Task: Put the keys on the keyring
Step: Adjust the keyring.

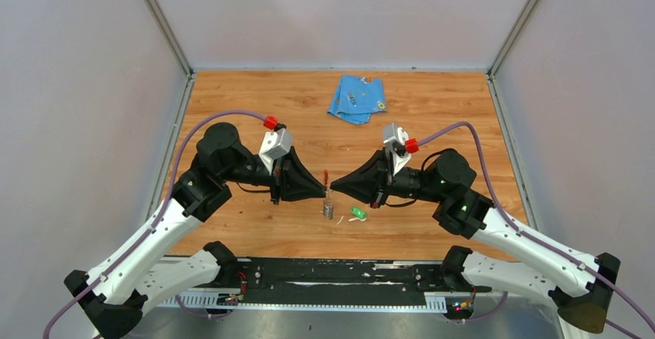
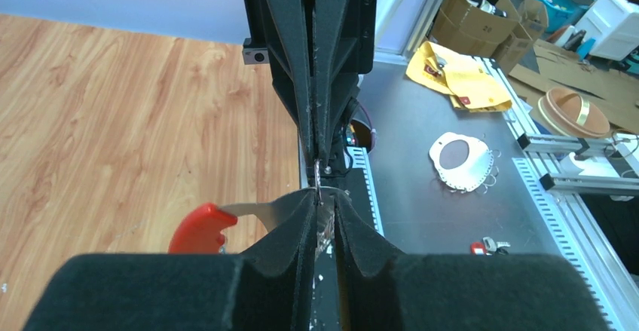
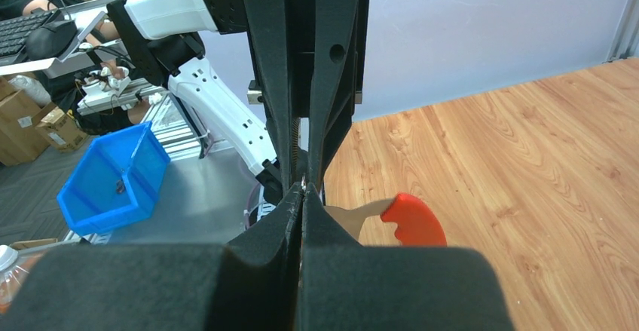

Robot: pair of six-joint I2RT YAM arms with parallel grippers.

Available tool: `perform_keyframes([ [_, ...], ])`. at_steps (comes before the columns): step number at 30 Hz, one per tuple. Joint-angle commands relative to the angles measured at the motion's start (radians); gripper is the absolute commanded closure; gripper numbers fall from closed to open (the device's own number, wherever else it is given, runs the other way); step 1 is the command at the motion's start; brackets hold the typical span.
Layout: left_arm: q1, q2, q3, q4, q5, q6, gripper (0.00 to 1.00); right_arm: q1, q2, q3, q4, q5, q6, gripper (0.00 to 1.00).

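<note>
**Keyring (image 2: 202,229) Pinched Tight**

A small dark thing (image 3: 120,188) is seen in a blue bin (image 3: 90,199), far from the keyring. The keyring is squeezed by the left gripper (image 2: 324,203). The right gripper (image 3: 303,195) is pressed shut beside it. A green key (image 1: 358,214) is laid on the wooden table (image 1: 432,123) nearby.

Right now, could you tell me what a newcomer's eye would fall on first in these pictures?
The left gripper and right gripper meet tip to tip above the middle of the wooden table, both pinching the red-edged keyring. Just to the right of them a green-headed key lies on the table, and a folded blue cloth sits near the far edge.
</note>
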Motion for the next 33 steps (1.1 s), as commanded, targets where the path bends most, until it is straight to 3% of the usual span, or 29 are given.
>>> perform_keyframes([
  [1,0.005,-0.006,-0.026,0.039,-0.016,-0.040,0.84,0.007,0.000,-0.011,0.061,0.007,0.008,1.00],
  [6,0.004,-0.001,-0.033,0.051,-0.010,-0.043,0.85,0.007,-0.001,-0.011,0.059,0.003,0.008,1.00],
  [9,0.005,0.000,-0.033,0.069,-0.018,-0.048,1.00,0.007,0.005,-0.010,0.058,-0.004,0.008,1.00],
  [14,0.005,0.005,-0.003,0.042,-0.002,0.000,1.00,0.007,0.011,0.003,0.016,-0.047,-0.003,1.00],
  [16,0.005,0.008,0.033,-0.039,0.005,0.113,1.00,0.007,0.015,0.031,-0.051,-0.060,-0.029,0.98],
  [19,-0.004,0.005,0.095,-0.216,-0.009,0.386,1.00,0.007,-0.001,0.080,-0.158,-0.063,-0.091,0.80],
  [22,-0.028,-0.006,0.135,-0.346,-0.055,0.639,1.00,0.006,-0.025,0.121,-0.254,-0.037,-0.156,0.68],
  [25,-0.054,-0.037,0.127,-0.374,-0.109,0.819,1.00,0.006,-0.037,0.159,-0.335,-0.013,-0.210,0.64],
  [33,-0.114,-0.093,0.117,-0.394,-0.170,1.123,1.00,0.006,-0.052,0.197,-0.430,0.013,-0.281,0.62],
])
